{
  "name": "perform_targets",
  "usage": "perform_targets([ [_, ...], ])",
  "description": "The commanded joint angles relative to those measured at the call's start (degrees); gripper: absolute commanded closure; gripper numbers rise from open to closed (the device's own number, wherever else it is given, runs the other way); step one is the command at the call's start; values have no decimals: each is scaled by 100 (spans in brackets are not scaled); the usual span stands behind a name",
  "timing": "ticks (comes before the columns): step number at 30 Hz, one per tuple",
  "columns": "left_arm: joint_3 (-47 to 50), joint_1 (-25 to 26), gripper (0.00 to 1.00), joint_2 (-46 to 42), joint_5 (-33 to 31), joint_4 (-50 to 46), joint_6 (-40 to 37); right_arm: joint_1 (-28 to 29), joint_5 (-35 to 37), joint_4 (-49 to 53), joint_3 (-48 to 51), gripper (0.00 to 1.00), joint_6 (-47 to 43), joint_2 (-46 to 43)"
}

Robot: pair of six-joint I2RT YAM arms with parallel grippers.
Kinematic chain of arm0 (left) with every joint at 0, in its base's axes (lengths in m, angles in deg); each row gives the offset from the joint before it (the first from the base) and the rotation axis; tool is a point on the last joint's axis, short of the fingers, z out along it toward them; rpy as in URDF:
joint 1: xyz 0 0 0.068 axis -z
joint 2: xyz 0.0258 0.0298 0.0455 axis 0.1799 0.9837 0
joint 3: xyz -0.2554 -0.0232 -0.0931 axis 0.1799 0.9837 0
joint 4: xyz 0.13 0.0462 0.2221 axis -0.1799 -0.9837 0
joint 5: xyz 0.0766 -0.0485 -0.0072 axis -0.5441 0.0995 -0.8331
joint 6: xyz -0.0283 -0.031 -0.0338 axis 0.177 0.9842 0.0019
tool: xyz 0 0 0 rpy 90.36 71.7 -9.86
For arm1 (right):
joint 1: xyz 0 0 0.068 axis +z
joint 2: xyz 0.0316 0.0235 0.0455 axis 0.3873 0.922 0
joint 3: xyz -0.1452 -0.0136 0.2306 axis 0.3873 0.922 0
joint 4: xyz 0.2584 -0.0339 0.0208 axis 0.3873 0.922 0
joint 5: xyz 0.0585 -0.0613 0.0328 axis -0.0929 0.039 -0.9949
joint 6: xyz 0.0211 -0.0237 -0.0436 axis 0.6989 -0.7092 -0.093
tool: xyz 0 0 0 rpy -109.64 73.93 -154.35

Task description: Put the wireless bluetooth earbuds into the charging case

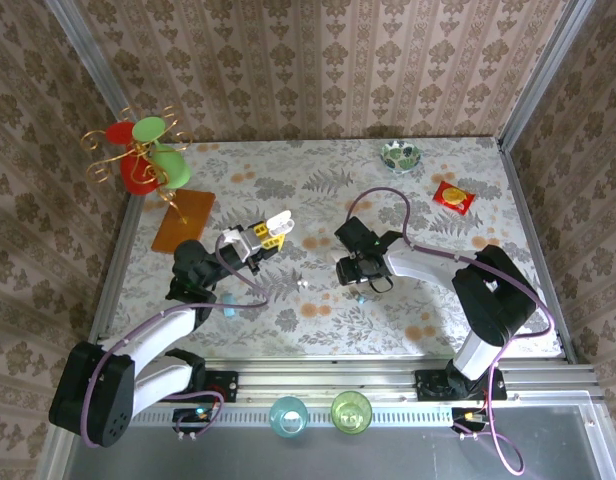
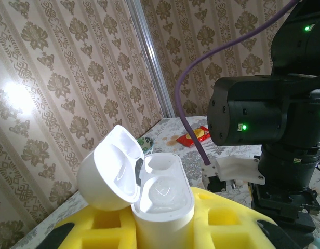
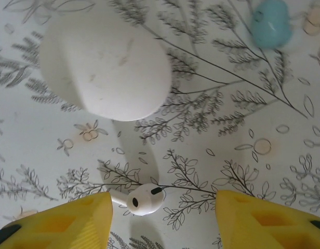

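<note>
Your left gripper [image 2: 165, 232] is clamping the open charging case [image 2: 162, 203] above the tabletop's [image 1: 318, 190] left half, and it is looking empty inside. Your right gripper's [image 3: 160, 223] fingers are standing apart around an earbud [image 3: 143, 199] lying mid-tabletop, so all inserting is remaining.

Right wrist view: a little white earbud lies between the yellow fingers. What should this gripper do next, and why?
Probably lower the right gripper slightly and close on the earbud. Its jaws stand open with the earbud lying loose on the table between them, nearer one finger, and the charging case is held lid-open in the left gripper, ready to take it.
</note>
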Motion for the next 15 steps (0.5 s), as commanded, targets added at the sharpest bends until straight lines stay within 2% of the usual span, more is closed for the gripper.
perform_targets([
  [1, -105, 44, 100, 62, 14, 262, -86, 33, 135, -109, 68, 42, 1026, 40],
  [4, -125, 47, 100, 119, 47, 305, -80, 34, 78, -71, 62, 42, 1143, 166],
  [9, -135, 64, 100, 131, 74, 355, -35, -25, 192, 170, 51, 60, 988, 225],
  [15, -150, 99, 100, 122, 57, 339, -44, -54, 156, 361, 82, 65, 683, 86],
])
